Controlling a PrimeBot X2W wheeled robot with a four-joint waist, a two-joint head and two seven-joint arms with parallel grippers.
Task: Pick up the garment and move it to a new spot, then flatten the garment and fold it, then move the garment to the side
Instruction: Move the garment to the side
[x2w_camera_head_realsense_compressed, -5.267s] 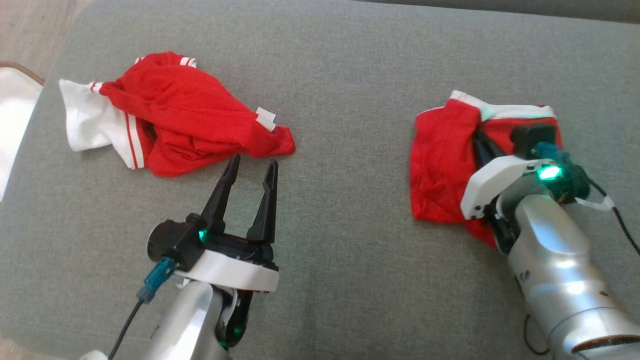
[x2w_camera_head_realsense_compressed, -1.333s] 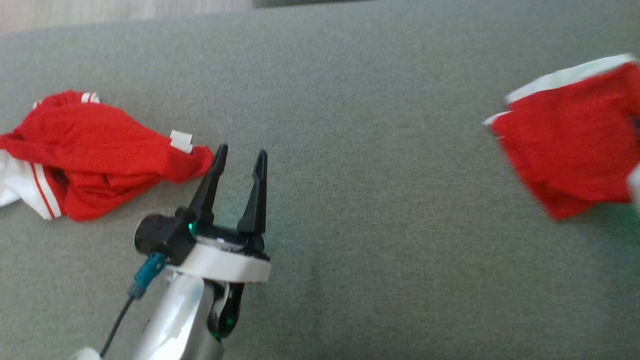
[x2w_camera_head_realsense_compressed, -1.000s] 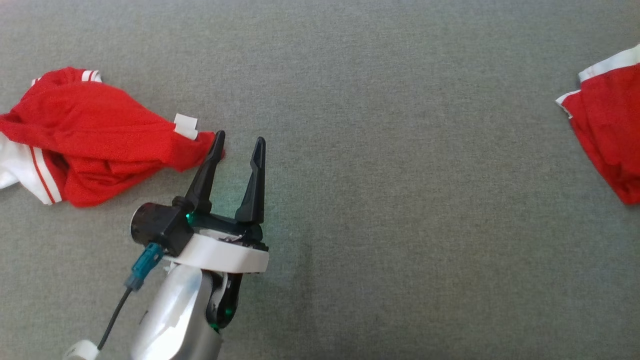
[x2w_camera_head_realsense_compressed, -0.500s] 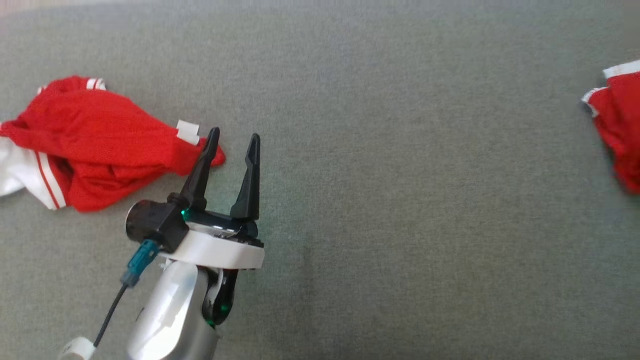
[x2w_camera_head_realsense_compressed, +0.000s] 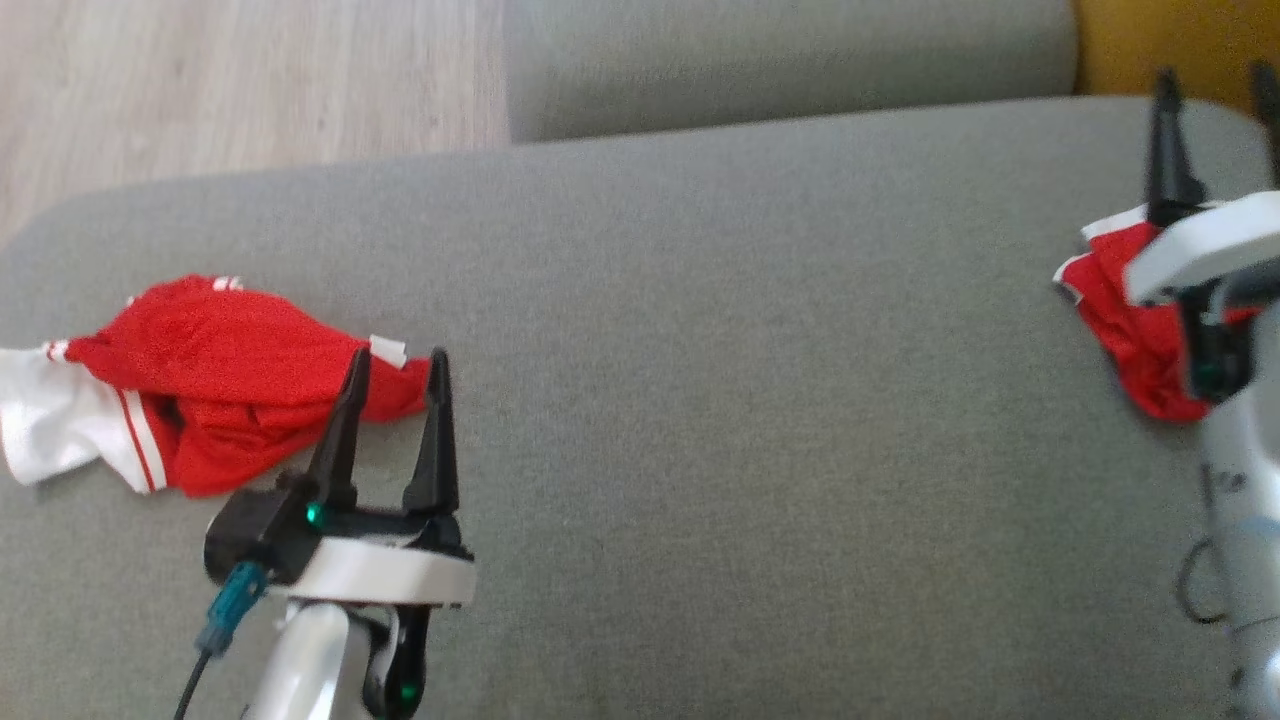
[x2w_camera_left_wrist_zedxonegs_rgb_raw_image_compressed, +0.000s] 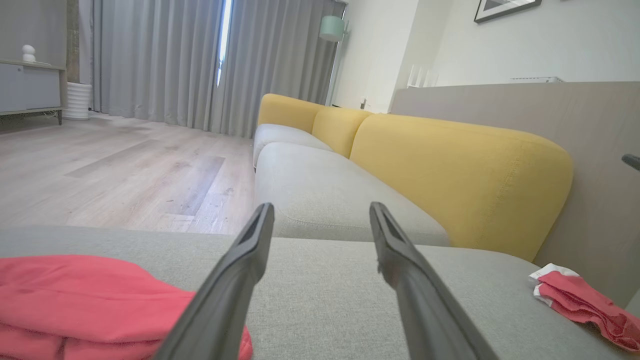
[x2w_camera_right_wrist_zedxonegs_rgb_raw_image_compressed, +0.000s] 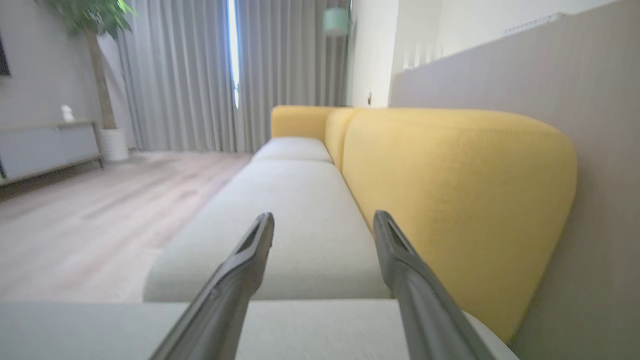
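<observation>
A folded red garment with a white band (x2w_camera_head_realsense_compressed: 1125, 320) lies at the right end of the grey seat cushion (x2w_camera_head_realsense_compressed: 720, 330), partly behind my right wrist. It also lies small at the lower right as the folded garment (x2w_camera_left_wrist_zedxonegs_rgb_raw_image_compressed: 585, 302). My right gripper (x2w_camera_head_realsense_compressed: 1212, 78) is raised above and beyond it, open and empty; the right gripper (x2w_camera_right_wrist_zedxonegs_rgb_raw_image_compressed: 324, 216) points along the sofa. A crumpled red and white garment (x2w_camera_head_realsense_compressed: 220, 385) lies at the left. My left gripper (x2w_camera_head_realsense_compressed: 398, 360) stands open at its right tip. The left gripper (x2w_camera_left_wrist_zedxonegs_rgb_raw_image_compressed: 321, 207) has that crumpled garment (x2w_camera_left_wrist_zedxonegs_rgb_raw_image_compressed: 95, 295) at its left.
A second grey seat cushion (x2w_camera_head_realsense_compressed: 780, 50) continues beyond the near one, with a gap between them. Yellow back cushions (x2w_camera_left_wrist_zedxonegs_rgb_raw_image_compressed: 450, 170) run along the right side. Wooden floor (x2w_camera_head_realsense_compressed: 230, 80) lies past the cushion's far left edge.
The head camera has tilted up and shifted. My right gripper has let go of the folded garment and lifted away from it, coming into view at the right. The left gripper stays open by the crumpled garment.
</observation>
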